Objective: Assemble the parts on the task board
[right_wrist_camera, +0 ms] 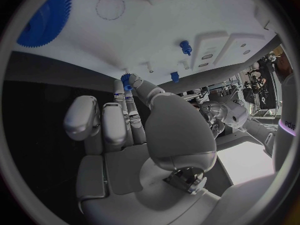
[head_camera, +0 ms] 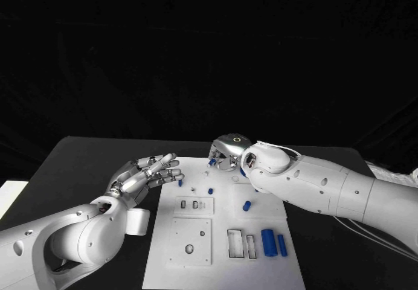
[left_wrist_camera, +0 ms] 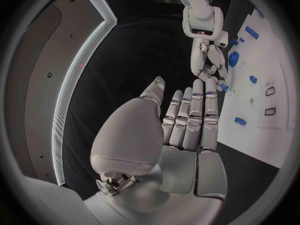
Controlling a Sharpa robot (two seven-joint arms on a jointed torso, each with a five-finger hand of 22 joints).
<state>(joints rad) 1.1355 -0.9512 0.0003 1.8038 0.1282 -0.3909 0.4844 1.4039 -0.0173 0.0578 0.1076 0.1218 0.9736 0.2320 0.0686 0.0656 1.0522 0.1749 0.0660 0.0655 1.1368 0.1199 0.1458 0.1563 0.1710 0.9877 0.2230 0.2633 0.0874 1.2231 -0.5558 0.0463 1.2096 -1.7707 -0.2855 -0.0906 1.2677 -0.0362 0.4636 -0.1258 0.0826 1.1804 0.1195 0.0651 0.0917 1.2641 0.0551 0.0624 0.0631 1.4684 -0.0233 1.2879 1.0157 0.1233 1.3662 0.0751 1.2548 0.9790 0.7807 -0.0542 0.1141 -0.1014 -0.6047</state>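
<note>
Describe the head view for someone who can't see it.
Two white robot arms reach over a white task board on a black table. The right robot hand pinches a small blue part at its far edge; the left robot hand hovers open.

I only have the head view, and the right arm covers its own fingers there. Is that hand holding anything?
Observer: Yes. In the right wrist view, the right hand pinches a small blue part at the task board's edge.
Operator: And the other palm, anything in it?
Observer: No. The left wrist view shows the left hand flat, fingers straight, holding nothing.
</note>
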